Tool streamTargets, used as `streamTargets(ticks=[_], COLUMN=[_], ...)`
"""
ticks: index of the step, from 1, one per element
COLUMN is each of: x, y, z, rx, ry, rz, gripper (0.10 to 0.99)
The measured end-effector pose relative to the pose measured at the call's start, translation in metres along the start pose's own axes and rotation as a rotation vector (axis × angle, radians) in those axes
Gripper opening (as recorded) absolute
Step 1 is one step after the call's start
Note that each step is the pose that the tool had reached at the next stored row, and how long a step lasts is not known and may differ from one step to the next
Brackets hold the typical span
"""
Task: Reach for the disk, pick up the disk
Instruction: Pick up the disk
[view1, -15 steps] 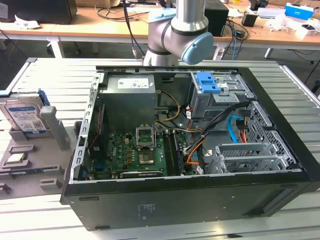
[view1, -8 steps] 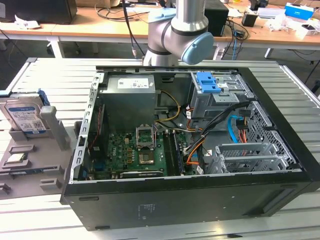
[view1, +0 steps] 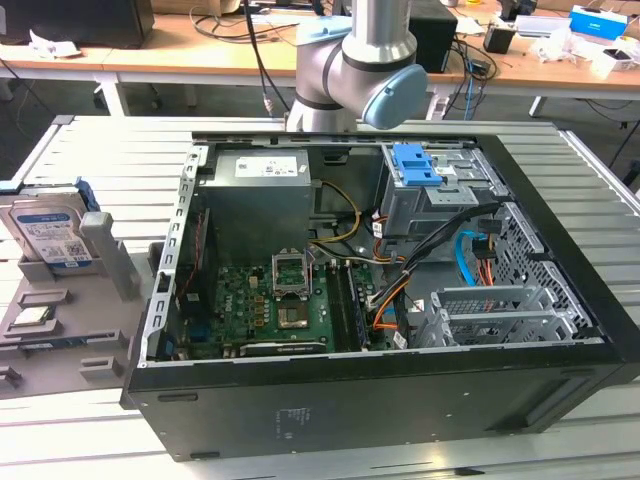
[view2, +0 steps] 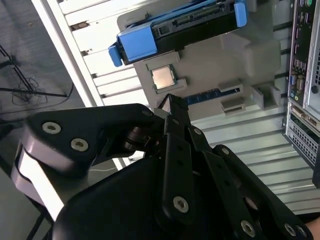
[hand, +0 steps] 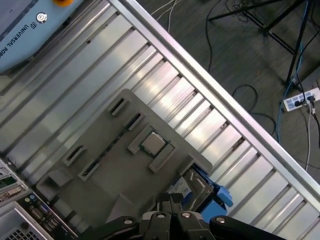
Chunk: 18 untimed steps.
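The disk (view1: 48, 232) stands on edge in a slot of the grey holder (view1: 60, 340) at the exterior view's left, its white-and-blue label facing out and a blue rail around it. In the second wrist view the disk (view2: 195, 20) lies beyond the holder (view2: 240, 55), with its blue rail end (view2: 135, 44) nearest. My gripper (view2: 170, 97) hangs well above the holder, black fingers closed to a point with nothing between them. In the first wrist view the gripper (hand: 172, 200) is beside the disk (hand: 217, 195), apart from it.
A small silver processor chip (view2: 162, 76) sits in a pocket of the holder. The open computer case (view1: 380, 400) fills the table's middle, with a blue latch piece (view1: 417, 165) inside. The slatted metal table's edge (hand: 240, 120) runs close behind the holder; cables lie on the floor beyond.
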<state>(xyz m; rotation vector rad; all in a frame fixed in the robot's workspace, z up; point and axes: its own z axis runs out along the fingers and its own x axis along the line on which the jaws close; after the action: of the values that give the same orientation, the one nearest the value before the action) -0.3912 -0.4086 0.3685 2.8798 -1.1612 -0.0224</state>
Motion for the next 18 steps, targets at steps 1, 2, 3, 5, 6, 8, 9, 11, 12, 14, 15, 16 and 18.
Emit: streamTargets(ticks=[1,2,3,5,6,8,9,11,12,14,15,16,18], x=[0.0,0.0,0.0,0.0,0.0,0.0,-0.0001,-0.0001,-0.0001,-0.0001,-0.0001,0.0,0.0], y=[0.0,0.0,0.0,0.0,0.0,0.0,0.0,0.0,0.0,0.0,0.0,0.0,0.0], z=[0.0,0.0,0.0,0.0,0.0,0.0,0.0,-0.0001,-0.0001,0.0,0.0,0.0,0.0], rx=[0.0,0.0,0.0,0.0,0.0,0.0,0.0,0.0,0.0,-0.001,-0.001,-0.001,-0.001], ry=[0.0003,0.0009,0.0014,0.0016,0.0016,0.0015,0.0011,-0.0002,-0.0007,-0.0023,-0.0026,-0.0029,-0.0036], rz=[-0.008,-0.023,-0.038,-0.04,-0.04,-0.038,-0.024,0.011,0.025,0.07,0.083,0.099,0.128], gripper=[0.106,0.106,0.106,0.106,0.106,0.106,0.106,0.106,0.106,0.106,0.106,0.106,0.106])
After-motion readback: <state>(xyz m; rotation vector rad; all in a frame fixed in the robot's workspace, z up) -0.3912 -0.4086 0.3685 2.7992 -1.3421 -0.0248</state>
